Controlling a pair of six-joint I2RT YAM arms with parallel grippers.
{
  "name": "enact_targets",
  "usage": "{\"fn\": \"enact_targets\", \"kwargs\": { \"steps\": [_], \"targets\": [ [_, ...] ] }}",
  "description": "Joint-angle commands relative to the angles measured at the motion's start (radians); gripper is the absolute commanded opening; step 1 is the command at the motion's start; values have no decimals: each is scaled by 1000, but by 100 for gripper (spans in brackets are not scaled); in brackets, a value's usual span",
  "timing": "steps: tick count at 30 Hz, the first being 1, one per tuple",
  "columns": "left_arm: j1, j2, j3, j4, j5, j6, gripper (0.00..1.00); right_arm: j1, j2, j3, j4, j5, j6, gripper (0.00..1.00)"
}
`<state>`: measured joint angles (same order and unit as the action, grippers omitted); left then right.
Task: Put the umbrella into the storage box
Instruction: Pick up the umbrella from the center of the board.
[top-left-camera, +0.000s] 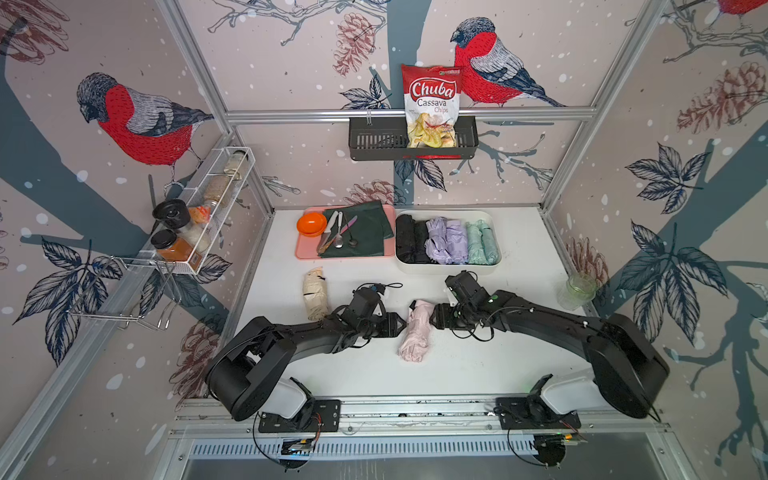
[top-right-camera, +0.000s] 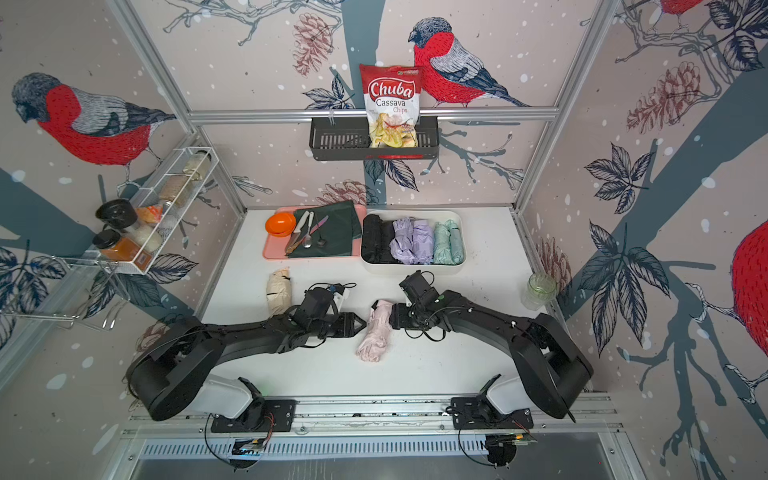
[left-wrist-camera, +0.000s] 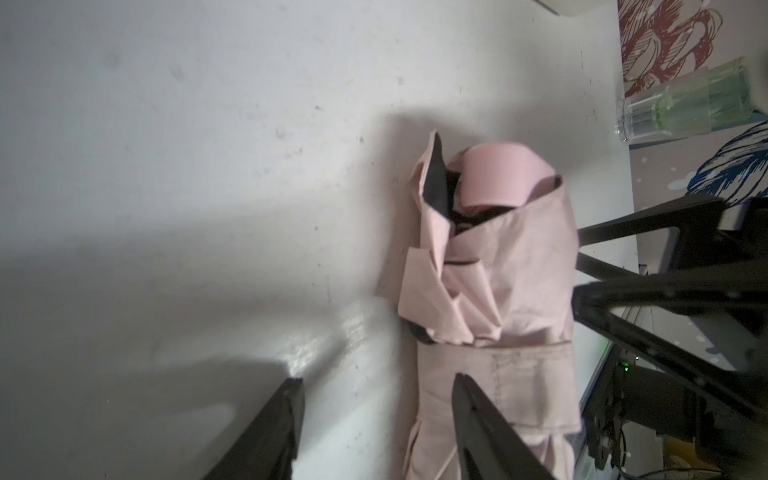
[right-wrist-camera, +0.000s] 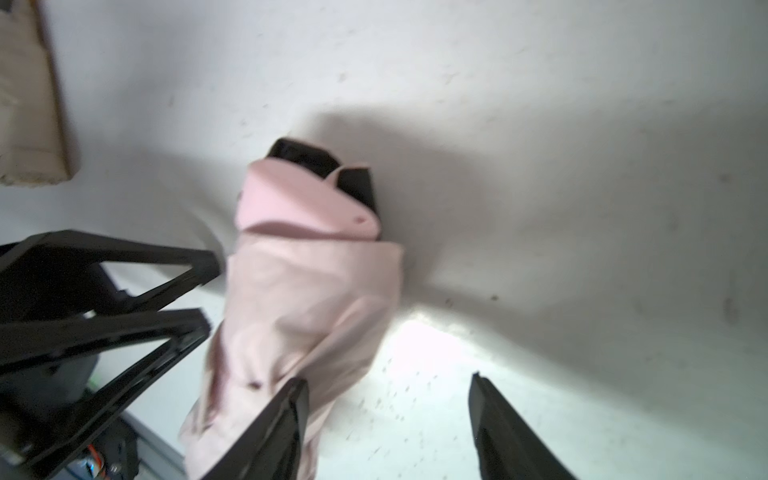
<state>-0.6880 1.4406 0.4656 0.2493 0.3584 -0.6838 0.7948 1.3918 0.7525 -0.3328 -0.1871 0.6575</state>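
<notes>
A folded pink umbrella (top-left-camera: 415, 332) (top-right-camera: 376, 332) lies on the white table between my two arms. My left gripper (top-left-camera: 404, 326) (top-right-camera: 363, 325) points at it from the left, my right gripper (top-left-camera: 433, 318) (top-right-camera: 393, 318) from the right. In the left wrist view the left gripper (left-wrist-camera: 378, 378) is open, one finger over the umbrella (left-wrist-camera: 498, 291), the other over bare table. The right gripper (right-wrist-camera: 388, 377) is open too, with the umbrella (right-wrist-camera: 307, 291) beside one finger and nothing held. The cream-white storage box (top-left-camera: 449, 269) (top-right-camera: 411, 270) stands behind, holding several rolled umbrellas.
A beige folded umbrella (top-left-camera: 314, 293) (right-wrist-camera: 25, 104) lies left of the left gripper. The pink tray (top-left-camera: 303, 251) with bowl, cutlery and green cloth sits beside the box. A glass jar (top-left-camera: 577, 291) (left-wrist-camera: 685, 108) stands at the right wall. Wall basket (top-left-camera: 365, 143) and wire rack (top-left-camera: 216, 199) hang above.
</notes>
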Motion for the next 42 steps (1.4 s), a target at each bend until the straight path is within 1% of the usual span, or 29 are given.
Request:
{"fn": "enact_targets", "kwargs": {
  "steps": [1,3,6,10,12,15,17,20,22,24,25,27,29,31,32,34,35,36,39,42],
  "targets": [
    [-27,-11,-15,17,-5,-13,60,44,-49,-13,-43,14,80,72],
    [-45,-7,-13,25,-3,-14,59,63,-65,-31,-9,-22,105,75],
    [-60,3,-9,52,1,-20,59,70,-51,-54,57,-62,128,81],
    [-77,15,-2,84,6,-32,59,73,-7,-58,132,-83,130,94],
    [-83,22,-4,96,9,-40,59,72,13,-57,156,-87,125,96],
    [-88,30,-10,112,16,-52,59,62,39,-56,203,-95,120,96],
    [-88,29,-13,112,12,-56,59,53,59,-57,220,-95,122,93],
    [-88,21,-12,106,4,-57,59,42,98,-56,248,-89,117,85],
    [-88,14,-10,97,-8,-57,59,40,134,-52,269,-93,112,76],
    [-88,9,-8,85,-21,-56,59,41,167,-43,283,-103,102,70],
    [-88,5,-7,75,-30,-56,59,43,177,-40,287,-107,99,66],
    [-87,-8,-6,50,-60,-56,60,41,192,-33,288,-110,90,51],
    [-86,-31,-3,10,-109,-54,63,41,187,-18,267,-97,73,43],
    [-81,-68,1,-36,-167,-53,68,40,166,-5,236,-76,51,40],
    [-78,-93,4,-62,-203,-53,72,36,152,5,215,-64,34,39],
    [-66,-150,8,-112,-276,-60,85,30,127,35,163,-35,-2,38],
    [-57,-183,9,-139,-318,-68,94,24,113,54,132,-19,-25,36],
    [-46,-220,9,-163,-357,-78,99,16,101,75,97,-3,-47,34],
    [-5,-331,6,-206,-440,-100,99,-9,54,135,-1,45,-105,30],
    [22,-421,-4,-199,-521,-96,99,-44,-8,211,-84,68,-178,30]
  ]
}}
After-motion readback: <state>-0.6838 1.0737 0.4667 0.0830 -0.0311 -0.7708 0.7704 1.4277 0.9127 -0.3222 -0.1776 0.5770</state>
